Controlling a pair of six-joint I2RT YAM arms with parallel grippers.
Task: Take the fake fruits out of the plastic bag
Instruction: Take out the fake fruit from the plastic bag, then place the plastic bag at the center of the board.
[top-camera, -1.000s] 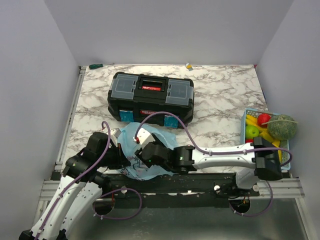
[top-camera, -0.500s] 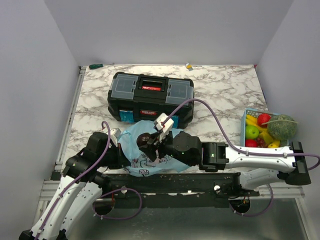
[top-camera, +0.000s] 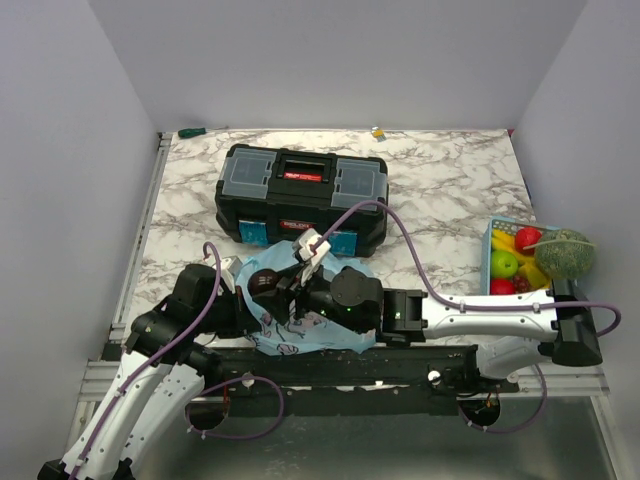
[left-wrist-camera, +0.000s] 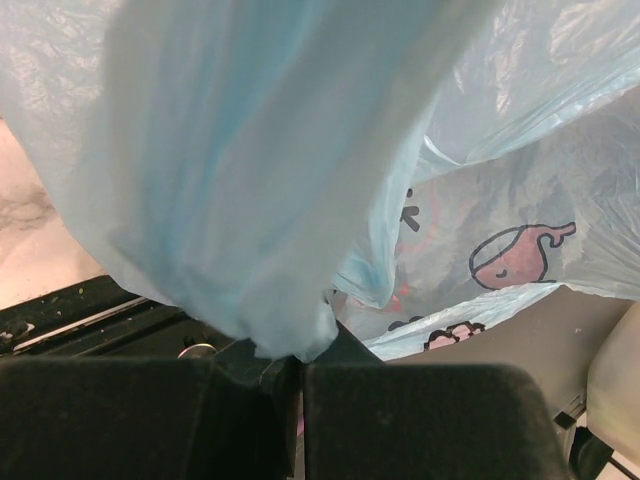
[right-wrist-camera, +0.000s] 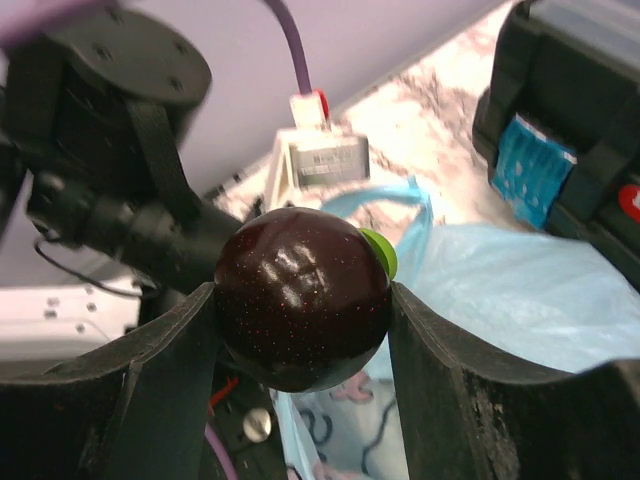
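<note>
Plastic bag (top-camera: 292, 338) pinched in closed left fingers (left-wrist-camera: 420, 420); dark fake fruit (right-wrist-camera: 300, 310), newly lifted out, gripped between right fingers (right-wrist-camera: 445, 400).

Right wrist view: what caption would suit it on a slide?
The right end effector holds a dark, glossy round fake fruit over the light-blue plastic bag.

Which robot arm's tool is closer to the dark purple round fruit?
Right. The right tool grips the dark fruit between its fingers; the left tool sits just beside it, pinching the plastic bag.
</note>
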